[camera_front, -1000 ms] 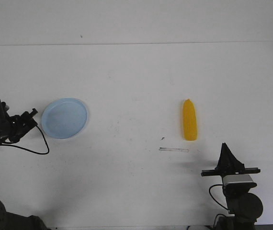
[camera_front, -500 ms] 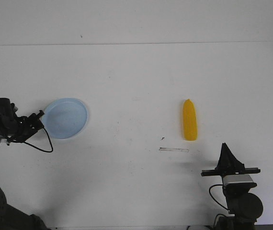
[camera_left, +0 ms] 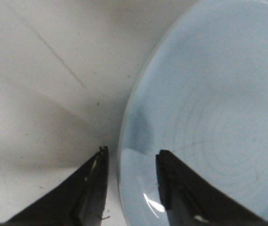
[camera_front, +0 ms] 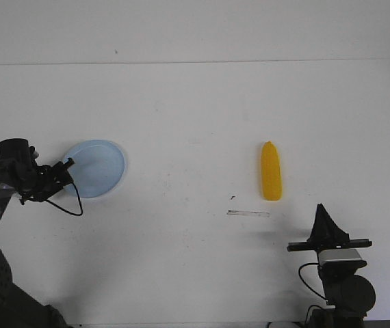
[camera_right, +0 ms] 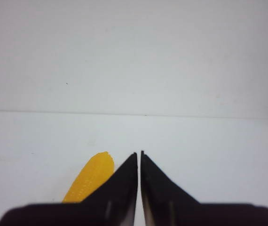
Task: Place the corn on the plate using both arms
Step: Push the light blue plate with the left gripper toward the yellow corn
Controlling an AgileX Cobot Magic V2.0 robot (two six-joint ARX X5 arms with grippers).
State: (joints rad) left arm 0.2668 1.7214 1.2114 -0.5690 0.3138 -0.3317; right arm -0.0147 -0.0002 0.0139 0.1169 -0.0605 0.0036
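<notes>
Lying loose on the white counter (camera_front: 195, 123), the corn (camera_front: 271, 171) sits out toward three o'clock from the middle, tip pointing away from the robot, and nothing touches it. The plate (camera_front: 94, 168) rests well apart from it at nine o'clock, so the cob has the whole width between them to cross, which I take to be why each arm is stationed at its own end.

The left claw (camera_front: 62, 167) is right at the plate's rim on the nine o'clock side, its prongs spread with one over the bare counter and one over the blue surface, straddling the edge as if to grip or steady it. The right claw (camera_front: 321, 212) hangs near the cob at about five o'clock from it, its tips pressed together and gripping nothing.

The front view gives the spacing of the two objects but cannot show the left prongs' gap; the left wrist view shows them straddling the rim (camera_left: 124, 141). The right wrist view shows the hairline seam between its tips (camera_right: 139, 162) and the corn (camera_right: 90, 181) just beside them.
</notes>
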